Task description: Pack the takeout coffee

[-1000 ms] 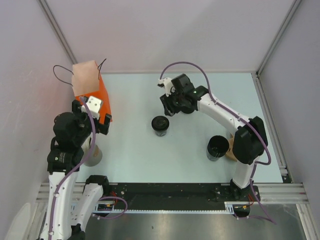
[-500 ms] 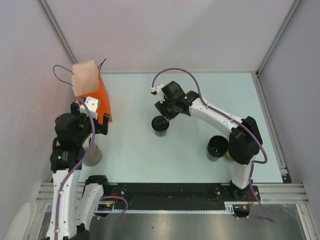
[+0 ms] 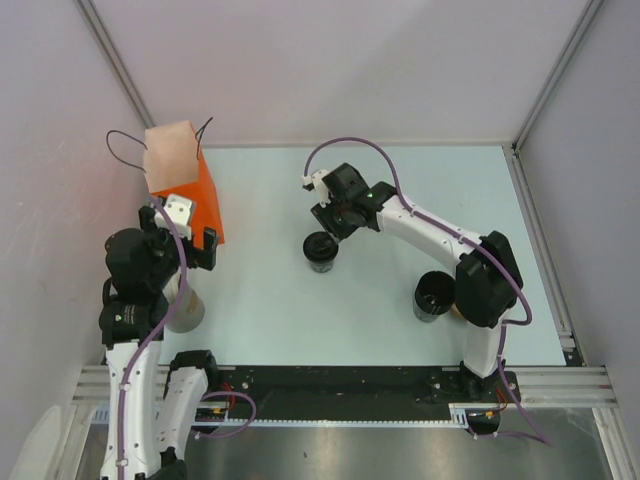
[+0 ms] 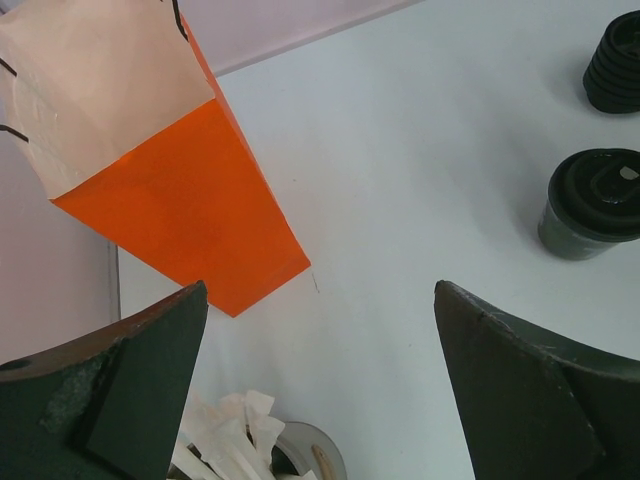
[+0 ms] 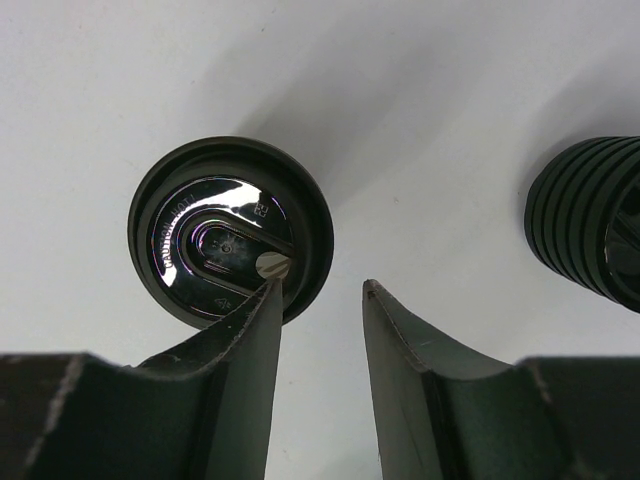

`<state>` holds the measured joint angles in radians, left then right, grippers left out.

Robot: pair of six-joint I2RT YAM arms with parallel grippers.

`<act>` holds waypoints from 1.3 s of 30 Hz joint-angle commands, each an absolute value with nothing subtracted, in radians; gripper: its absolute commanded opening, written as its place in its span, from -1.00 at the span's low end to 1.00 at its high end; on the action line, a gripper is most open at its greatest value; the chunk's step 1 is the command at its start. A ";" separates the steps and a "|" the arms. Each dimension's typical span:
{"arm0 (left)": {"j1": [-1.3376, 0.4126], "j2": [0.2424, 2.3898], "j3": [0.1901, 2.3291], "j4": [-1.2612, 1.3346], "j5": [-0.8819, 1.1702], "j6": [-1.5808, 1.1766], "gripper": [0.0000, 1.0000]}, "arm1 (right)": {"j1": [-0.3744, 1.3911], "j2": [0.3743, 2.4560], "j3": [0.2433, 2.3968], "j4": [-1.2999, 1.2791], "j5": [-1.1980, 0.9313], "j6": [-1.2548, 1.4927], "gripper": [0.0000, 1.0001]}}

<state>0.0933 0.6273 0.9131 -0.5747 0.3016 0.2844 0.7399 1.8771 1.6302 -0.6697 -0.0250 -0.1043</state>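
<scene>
Just swung down to coffee standing mid-worktop: right tool half-parted, empty, one finger overlapping lid, cup beside the gap. Left tool spread wide, empty, by bag. Grasp likely next.

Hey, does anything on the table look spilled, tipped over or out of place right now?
Nothing stands out. The takeout coffee stands upright and lidded, the open black cup is upright, the orange bag stands open, and no spill shows on the table.
</scene>
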 commanded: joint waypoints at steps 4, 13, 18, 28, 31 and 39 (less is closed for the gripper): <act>0.126 0.618 0.904 -0.541 0.354 0.250 0.99 | 0.746 1.901 1.641 -0.663 -0.041 -0.098 -0.17; 0.152 0.614 0.894 -0.538 0.399 0.245 1.00 | 0.762 1.914 1.640 -0.669 -0.034 -0.106 -0.29; 0.160 0.614 0.893 -0.540 0.410 0.245 1.00 | 0.765 1.913 1.640 -0.673 -0.023 -0.109 -0.41; 0.173 0.609 0.887 -0.535 0.426 0.241 0.99 | 0.784 1.925 1.644 -0.690 -0.002 -0.132 -0.51; 0.175 0.607 0.884 -0.534 0.429 0.241 0.99 | 0.787 1.933 1.647 -0.699 -0.002 -0.135 -0.51; 0.181 0.606 0.874 -0.529 0.440 0.241 1.00 | 0.796 1.930 1.657 -0.713 0.000 -0.146 -0.85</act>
